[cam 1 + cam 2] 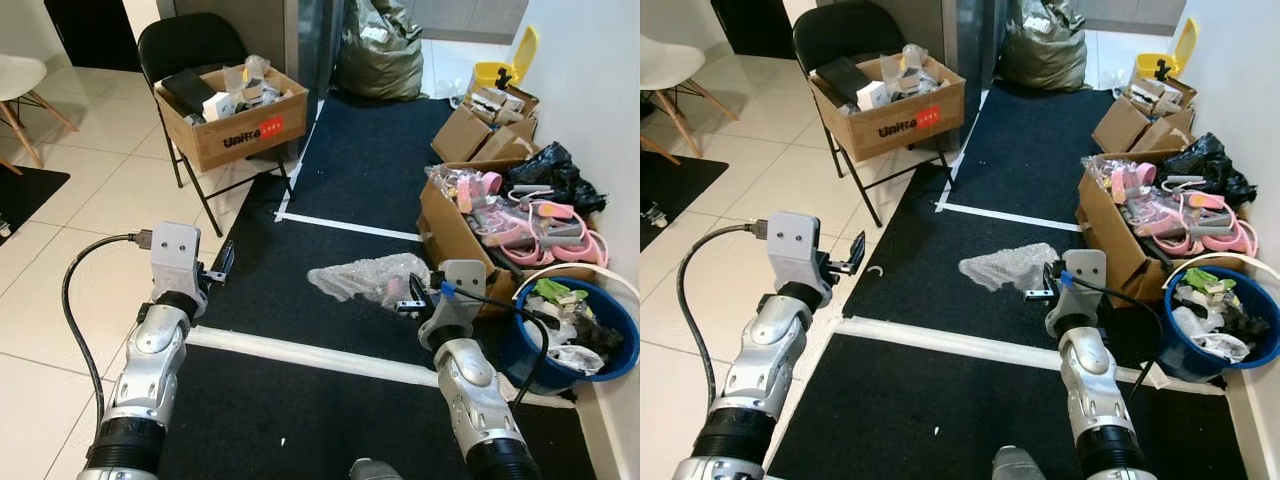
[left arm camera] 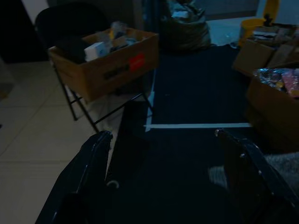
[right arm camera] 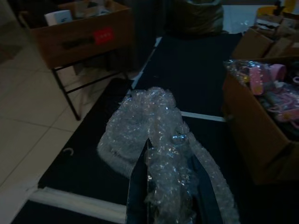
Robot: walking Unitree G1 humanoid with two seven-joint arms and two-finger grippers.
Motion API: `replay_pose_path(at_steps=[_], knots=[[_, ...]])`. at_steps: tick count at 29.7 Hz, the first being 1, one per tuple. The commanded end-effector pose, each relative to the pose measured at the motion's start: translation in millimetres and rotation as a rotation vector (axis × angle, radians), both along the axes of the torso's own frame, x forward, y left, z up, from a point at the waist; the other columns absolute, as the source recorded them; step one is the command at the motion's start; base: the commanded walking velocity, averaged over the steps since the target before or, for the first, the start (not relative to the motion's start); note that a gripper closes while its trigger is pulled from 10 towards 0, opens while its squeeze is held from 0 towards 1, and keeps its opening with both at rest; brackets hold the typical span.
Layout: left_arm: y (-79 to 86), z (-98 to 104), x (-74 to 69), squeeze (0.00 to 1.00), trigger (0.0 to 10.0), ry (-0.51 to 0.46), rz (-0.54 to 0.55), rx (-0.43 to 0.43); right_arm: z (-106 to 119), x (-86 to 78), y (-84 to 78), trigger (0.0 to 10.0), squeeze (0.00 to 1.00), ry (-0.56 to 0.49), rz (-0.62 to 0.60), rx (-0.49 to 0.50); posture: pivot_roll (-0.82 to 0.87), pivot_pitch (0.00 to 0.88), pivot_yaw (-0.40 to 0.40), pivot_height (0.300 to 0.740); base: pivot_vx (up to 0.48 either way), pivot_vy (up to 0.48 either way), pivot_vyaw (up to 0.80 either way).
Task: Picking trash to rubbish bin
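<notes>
Crumpled bubble wrap (image 1: 367, 277) held above black floor mat (image 1: 350, 180), centre-right of scene, pinched between 2 fingers of right gripper (image 1: 412, 300). Blue rubbish bin (image 1: 602, 309) near right, holding trash, close beside right arm. Open cardboard box (image 1: 449, 229) of pink items just beyond bin. Left gripper (image 1: 221, 264) raised at left, fingers spread, holding nothing. Far left, folding chair (image 1: 185, 45) carries cardboard box (image 1: 243, 120).

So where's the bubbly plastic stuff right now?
The bubble wrap is pinched in the right pincer, held over the black mat in front of the robot. The blue bin is close by on its right.
</notes>
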State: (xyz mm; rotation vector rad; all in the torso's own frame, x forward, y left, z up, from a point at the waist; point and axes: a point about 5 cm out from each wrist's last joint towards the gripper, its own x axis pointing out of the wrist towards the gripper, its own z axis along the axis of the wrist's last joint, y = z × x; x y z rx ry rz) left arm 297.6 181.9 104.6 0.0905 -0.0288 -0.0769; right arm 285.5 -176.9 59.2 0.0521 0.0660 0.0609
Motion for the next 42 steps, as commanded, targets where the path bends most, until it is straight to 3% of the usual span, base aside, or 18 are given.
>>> replay_pose_path(at_steps=[1,21,37,42], knots=[[-4.5,-1.0,-1.1,0.00,10.0,0.002,-0.015,-0.002,-4.4,-1.1,-0.2,10.0,0.00,0.023,0.004,-0.004,-0.05,0.003,0.011,0.740,0.274,0.000,0.00],[-6.6,-1.7,-2.6,0.00,10.0,0.007,-0.032,0.000,-8.6,-2.2,0.5,10.0,0.00,0.045,0.013,0.001,-0.05,0.008,0.011,0.740,0.297,0.000,0.00],[-11.1,-1.7,-1.3,0.00,10.0,0.012,-0.051,0.010,-11.4,-2.5,0.2,10.0,0.00,0.061,0.005,0.002,-0.05,0.019,0.014,0.740,0.298,0.000,-0.76],[-10.6,-0.8,-1.5,0.00,10.0,0.010,-0.052,0.011,-11.6,-2.0,-0.1,10.0,0.00,0.062,-0.003,-0.007,-0.05,0.019,0.015,0.740,0.298,0.000,-0.12]])
